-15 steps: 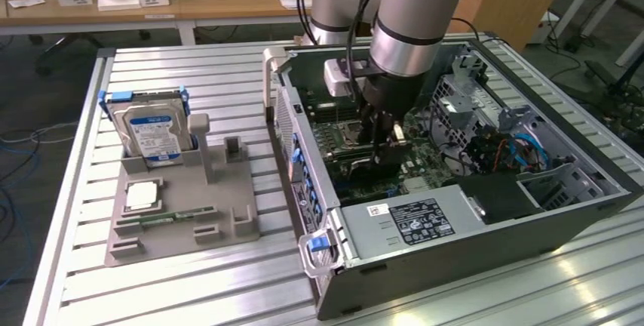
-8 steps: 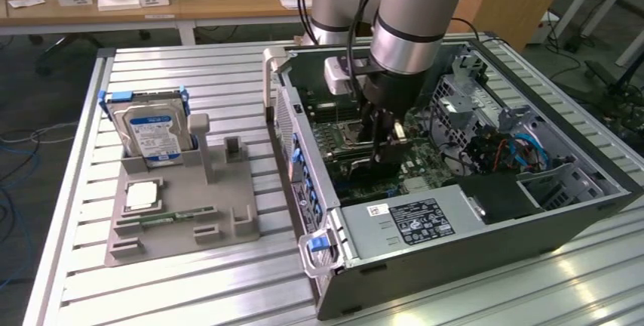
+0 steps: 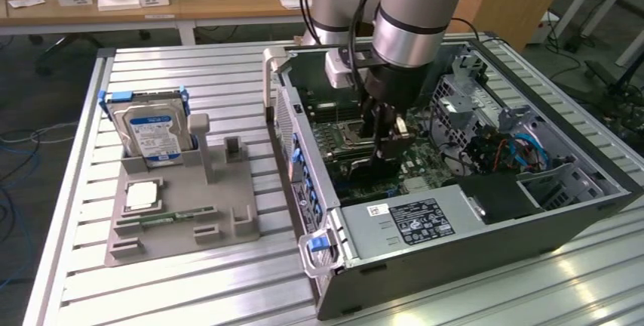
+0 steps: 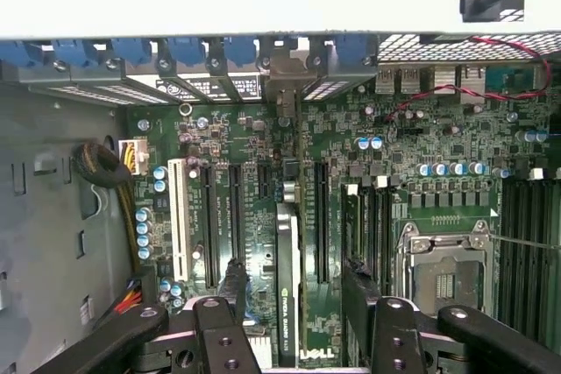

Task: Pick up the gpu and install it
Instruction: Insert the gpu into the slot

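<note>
Here, as I see it from my station, largest item first. Slatted aluminium table (image 3: 222,92): carries everything listed below. Computer case (image 3: 473,250): lies open on its side toward the exterior view's right, with a labelled power supply (image 3: 415,220) at its near end. Motherboard (image 4: 421,137): green, inside the case, with an empty processor socket (image 4: 443,282) and black expansion slots. Grey parts holder (image 3: 166,216): sits on the table at the exterior view's left, well apart from the case opening; a silver blue-labelled hard drive (image 3: 153,136) stands upright in it. Gripper (image 4: 298,291): I have it down inside the case, fingers (image 4: 235,282) spread wide, one to each side of the card, clamping nothing. Gpu (image 4: 287,278): thin dark card standing on edge on the motherboard among the slots, between my open fingers.
</note>
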`<control>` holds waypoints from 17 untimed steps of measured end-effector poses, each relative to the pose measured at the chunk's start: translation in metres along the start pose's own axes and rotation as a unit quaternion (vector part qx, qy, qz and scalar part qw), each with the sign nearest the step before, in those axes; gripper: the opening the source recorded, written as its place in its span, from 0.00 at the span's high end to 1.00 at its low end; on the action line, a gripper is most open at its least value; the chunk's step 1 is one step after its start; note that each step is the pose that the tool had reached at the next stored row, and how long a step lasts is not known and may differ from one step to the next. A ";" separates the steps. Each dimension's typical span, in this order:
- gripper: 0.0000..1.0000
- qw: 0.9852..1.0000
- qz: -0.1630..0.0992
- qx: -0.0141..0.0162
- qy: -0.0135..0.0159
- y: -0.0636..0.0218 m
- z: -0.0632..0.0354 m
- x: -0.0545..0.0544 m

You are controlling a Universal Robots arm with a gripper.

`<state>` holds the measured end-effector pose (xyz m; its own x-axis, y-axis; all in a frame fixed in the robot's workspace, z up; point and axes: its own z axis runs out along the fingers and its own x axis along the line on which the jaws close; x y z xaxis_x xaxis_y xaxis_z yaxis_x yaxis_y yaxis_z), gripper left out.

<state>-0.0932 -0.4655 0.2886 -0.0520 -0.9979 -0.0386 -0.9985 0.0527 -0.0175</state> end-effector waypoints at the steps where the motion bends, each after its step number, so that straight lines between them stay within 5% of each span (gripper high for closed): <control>1: 0.42 1.000 0.000 0.000 0.000 0.0000 -0.0006 0.000; 15: 0.42 1.000 0.000 0.000 0.000 0.0000 -0.0012 0.000; 17: 0.42 1.000 0.000 0.000 -0.001 -0.0002 -0.0087 0.000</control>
<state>-0.0932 -0.4655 0.2973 -0.0520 -0.9979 -0.0396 -0.9985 0.0527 -0.0174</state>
